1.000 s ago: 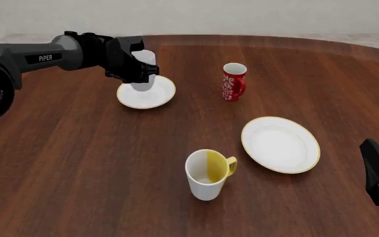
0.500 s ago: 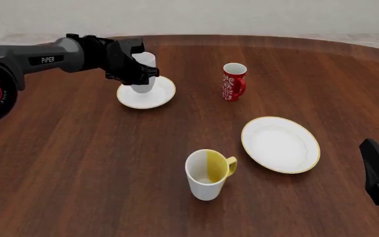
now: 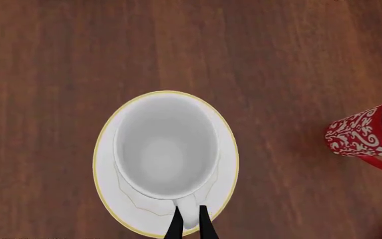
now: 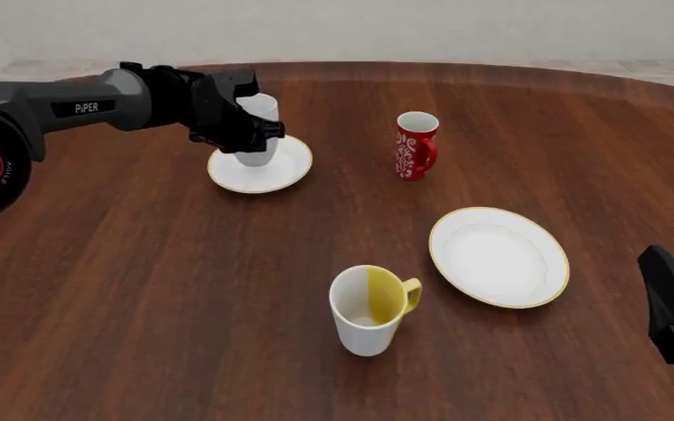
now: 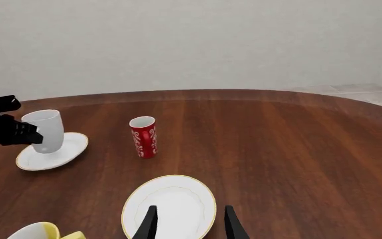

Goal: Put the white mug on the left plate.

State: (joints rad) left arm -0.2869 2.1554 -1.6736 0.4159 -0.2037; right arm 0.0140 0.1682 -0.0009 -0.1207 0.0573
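While the left gripper (image 4: 247, 132) stays clamped on its handle, the white mug (image 4: 256, 130) sits over the left plate (image 4: 285, 172).
If released tilted, it could tip off; right gripper (image 5: 187, 224) idles, fingers apart.

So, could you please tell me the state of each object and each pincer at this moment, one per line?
Tall plain all-white mug: upright, over the plate, held by its handle.
Small round white plate: flat on the table, under the mug.
Small red patterned mug: upright, untouched.
White mug with yellow interior: upright, empty.
Large gold-rimmed white plate: flat, empty.
Left pincer: shut on the mug handle.
Right pincer: open, holding nothing.
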